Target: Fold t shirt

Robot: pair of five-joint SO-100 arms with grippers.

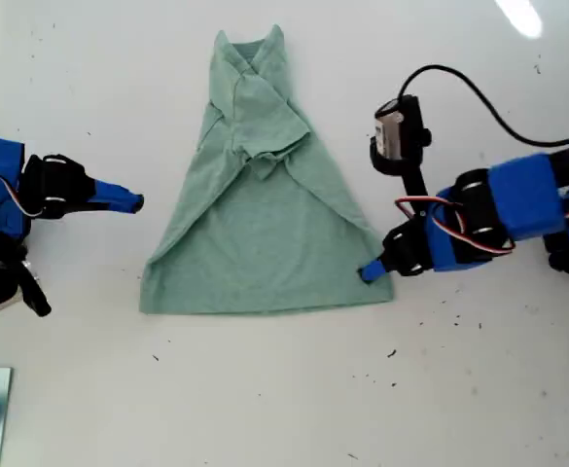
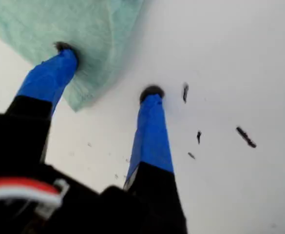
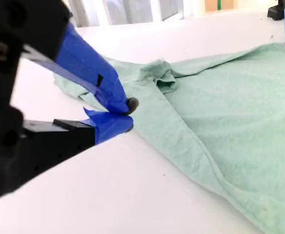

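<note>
One t shirt on table, sleeves folded inward

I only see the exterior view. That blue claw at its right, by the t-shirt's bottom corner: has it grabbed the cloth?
Observer: Not grabbed. Its wrist view shows my first gripper open. One fingertip presses on the corner of the t shirt, and the other stands on the bare table.
Operator: And the claw at the exterior view's left, is it holding anything?
Observer: No. In its wrist view my second gripper has its jaws shut with nothing between them, just short of the shirt's edge.
</note>
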